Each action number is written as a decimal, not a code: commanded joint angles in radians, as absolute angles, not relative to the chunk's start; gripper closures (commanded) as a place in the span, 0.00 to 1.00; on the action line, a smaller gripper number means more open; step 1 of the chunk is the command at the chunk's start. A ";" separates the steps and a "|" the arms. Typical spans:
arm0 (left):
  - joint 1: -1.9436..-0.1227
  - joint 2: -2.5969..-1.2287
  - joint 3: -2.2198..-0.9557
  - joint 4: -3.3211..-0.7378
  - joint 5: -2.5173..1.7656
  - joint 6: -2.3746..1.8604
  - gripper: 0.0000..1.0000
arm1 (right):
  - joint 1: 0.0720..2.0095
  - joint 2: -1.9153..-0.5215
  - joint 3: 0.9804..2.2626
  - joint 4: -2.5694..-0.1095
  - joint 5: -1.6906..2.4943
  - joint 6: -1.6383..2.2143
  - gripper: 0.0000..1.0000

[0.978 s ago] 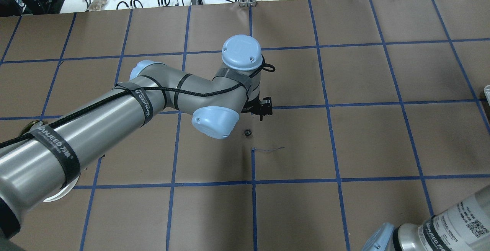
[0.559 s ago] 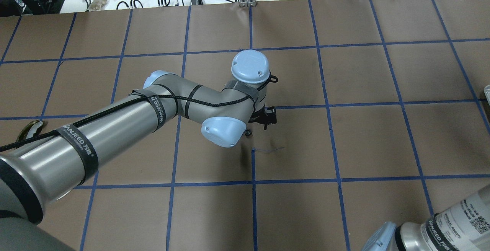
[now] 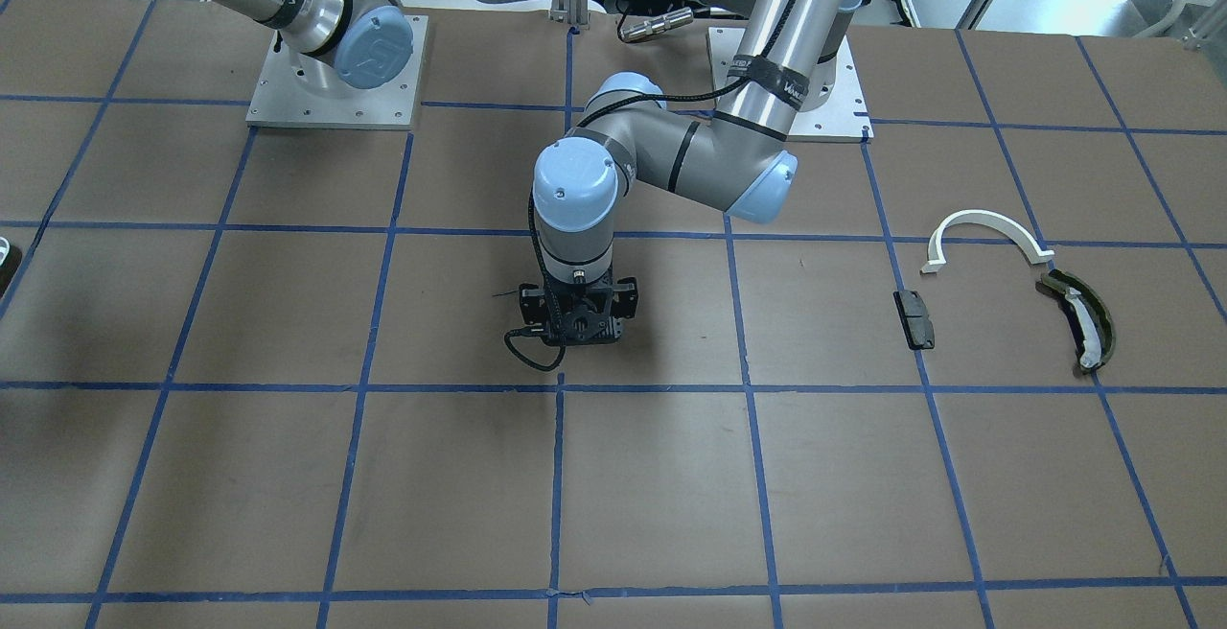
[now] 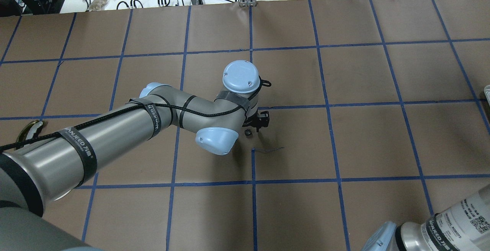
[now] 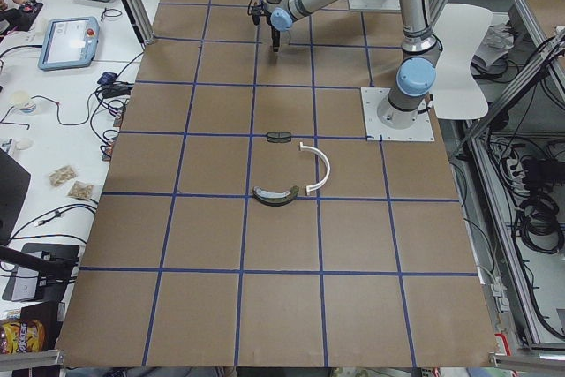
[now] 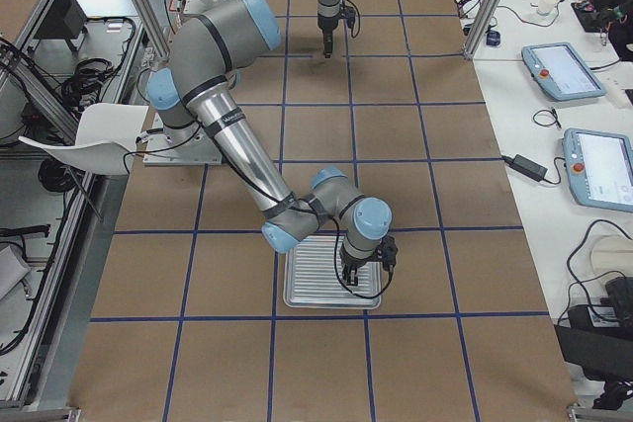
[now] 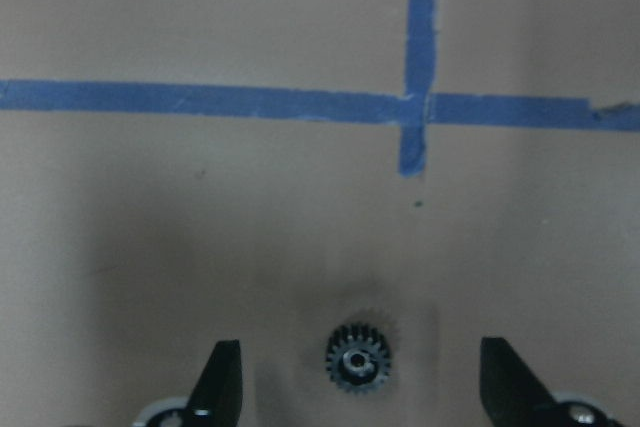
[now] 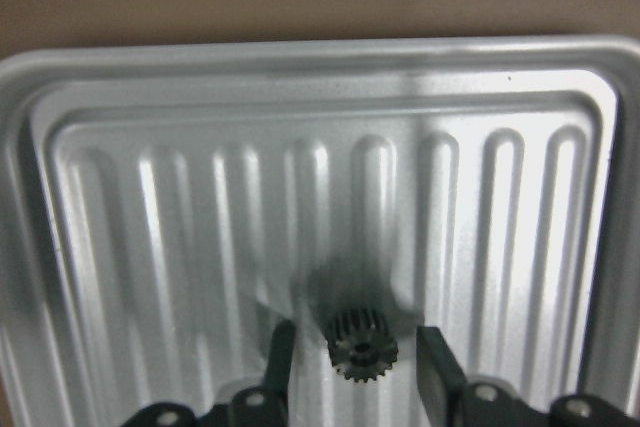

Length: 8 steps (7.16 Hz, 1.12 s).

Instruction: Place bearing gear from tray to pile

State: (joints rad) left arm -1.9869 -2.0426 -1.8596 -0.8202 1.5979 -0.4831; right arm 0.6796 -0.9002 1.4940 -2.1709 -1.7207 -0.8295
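A small black bearing gear [image 8: 362, 345] lies in the ribbed metal tray [image 8: 200, 197]. My right gripper [image 8: 355, 362] is open, its fingers on either side of the gear without touching it; it hangs over the tray [image 6: 307, 289] in the right side view. A second black gear [image 7: 357, 357] lies on the brown paper at the table's middle [image 4: 248, 132]. My left gripper [image 7: 360, 387] is open and low over it. The pile lies far to my left: a white half-ring arc [image 3: 987, 221], a dark grey block [image 3: 914, 319] and an olive-green shoe [image 3: 1083, 317].
The table is brown paper with a blue tape grid. A thin loose thread [image 4: 270, 149] lies just in front of the middle gear. Cables and tablets sit past the table's far edge. The left arm's elbow [image 4: 214, 140] is raised high, away from the gear.
My left gripper has come nearer and lower, settling over the gear on the paper. The gear has not moved. The right arm's base has not moved.
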 commanded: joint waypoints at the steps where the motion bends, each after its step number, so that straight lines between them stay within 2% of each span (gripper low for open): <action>1: -1.973 -2.051 -1.874 -0.808 1.595 -0.479 0.26 | 0.680 -0.903 1.493 -2.169 -1.723 -0.831 1.00; 4: -1.976 -2.048 -1.865 -0.818 1.556 -0.480 0.54 | 0.684 -0.946 1.480 -2.139 -1.750 -0.836 1.00; 6: -1.977 -2.025 -1.864 -0.818 1.557 -0.473 0.82 | 0.748 -1.041 1.482 -1.996 -1.668 -0.816 1.00; 7: -1.973 -2.014 -1.862 -0.818 1.559 -0.447 1.00 | 0.814 -1.076 1.483 -1.924 -1.631 -0.748 1.00; 8: -1.970 -2.003 -1.870 -0.819 1.565 -0.446 1.00 | 0.907 -1.103 1.489 -1.872 -1.600 -0.723 1.00</action>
